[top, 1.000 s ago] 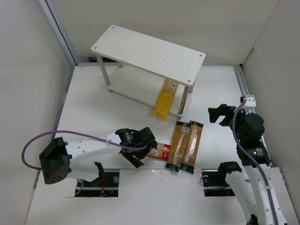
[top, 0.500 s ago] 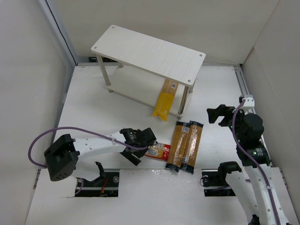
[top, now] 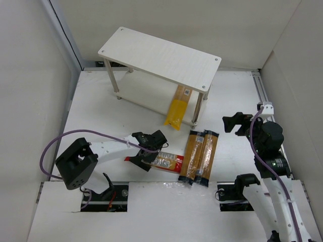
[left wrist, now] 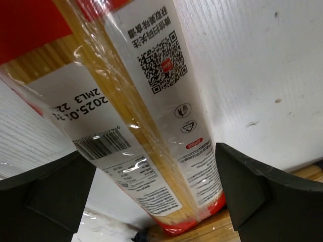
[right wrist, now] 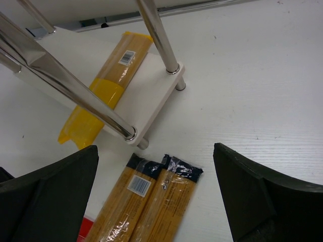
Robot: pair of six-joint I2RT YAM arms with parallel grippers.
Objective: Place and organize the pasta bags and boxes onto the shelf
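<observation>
The red-and-orange flat pasta package (top: 169,161) lies on the table near the front edge. My left gripper (top: 148,154) is open, with its jaws on either side of it. In the left wrist view the package (left wrist: 151,131) fills the gap between my fingers (left wrist: 252,191). Two clear spaghetti bags (top: 193,156) (top: 207,155) lie side by side to its right. The yellow bag (top: 177,108) rests on the lower board of the shelf (top: 161,58), its end sticking out. My right gripper (top: 234,122) is open and empty, right of the shelf and above the clear bags (right wrist: 126,201).
White enclosure walls stand on the left, back and right. A metal rail (top: 262,91) runs along the right side. Two dark cut-outs (top: 106,194) sit by the arm bases at the front edge. The shelf's metal legs (right wrist: 156,35) show in the right wrist view.
My left gripper has swung down and left along the red-and-orange package, uncovering its left end. The right arm has barely moved.
</observation>
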